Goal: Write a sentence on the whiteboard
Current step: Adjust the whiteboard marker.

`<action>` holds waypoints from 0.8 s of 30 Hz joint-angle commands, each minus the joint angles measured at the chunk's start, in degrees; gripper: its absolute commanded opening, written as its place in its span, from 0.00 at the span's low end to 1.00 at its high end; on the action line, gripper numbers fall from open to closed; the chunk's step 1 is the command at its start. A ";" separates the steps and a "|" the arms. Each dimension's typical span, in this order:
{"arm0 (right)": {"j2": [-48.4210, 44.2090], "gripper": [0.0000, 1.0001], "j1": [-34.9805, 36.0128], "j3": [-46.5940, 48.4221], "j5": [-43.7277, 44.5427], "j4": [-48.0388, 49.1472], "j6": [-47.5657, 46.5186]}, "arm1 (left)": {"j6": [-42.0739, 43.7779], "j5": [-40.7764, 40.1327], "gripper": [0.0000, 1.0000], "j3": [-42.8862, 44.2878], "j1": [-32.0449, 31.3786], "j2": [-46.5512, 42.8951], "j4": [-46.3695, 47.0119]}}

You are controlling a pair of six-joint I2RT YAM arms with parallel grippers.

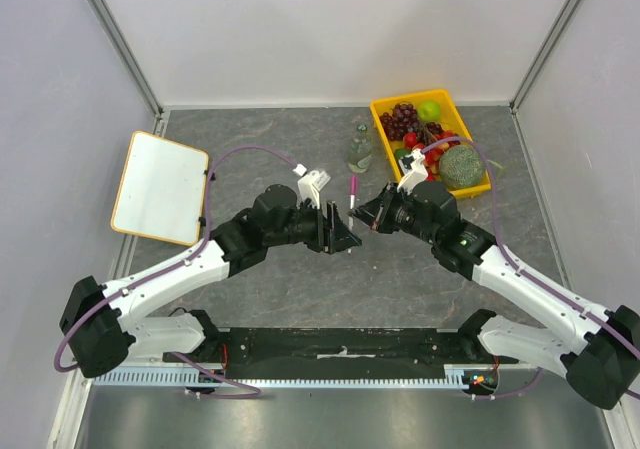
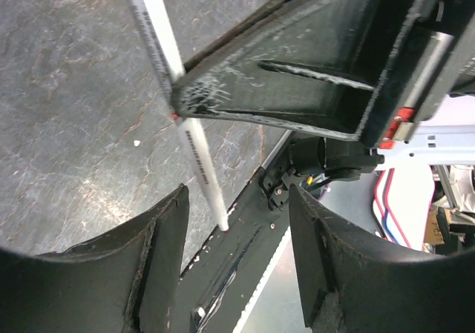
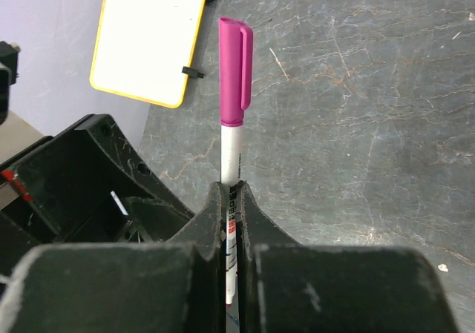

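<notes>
Pinching one marker (image 3: pixel 235 88), right claw (image 3: pixel 228 193), one whiteboard (image 1: pixel 160 187)

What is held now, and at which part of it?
The right tool grips the marker at its white barrel, below the pink cap; the left tool holds nothing.

A robotics lab cell — white panel walls (image 1: pixel 330 29) on aluminium posts (image 1: pixel 120 44); grey tabletop (image 1: pixel 400 279). Robot arms (image 1: pixel 190 269) bolted along its edge.

The worktop (image 1: pixel 400 269) is matt and stone-patterned. The whiteboard (image 1: pixel 160 186) face is smooth. The marker (image 3: pixel 231 136) is smooth plastic, its cap glossy. The jaws are scuffed matt black plastic.
</notes>
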 commanded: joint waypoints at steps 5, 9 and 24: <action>-2.13 0.00 -0.07 0.40 -0.42 2.23 1.68 | 1.47 -0.21 0.56 3.37 0.25 1.18 -0.41; -2.75 0.00 -0.15 0.49 -0.24 2.32 2.56 | 0.77 1.02 0.42 3.37 0.25 2.67 0.74; -2.40 0.15 -0.85 1.45 -1.64 2.41 2.04 | 0.06 0.50 0.02 2.22 0.34 0.83 1.45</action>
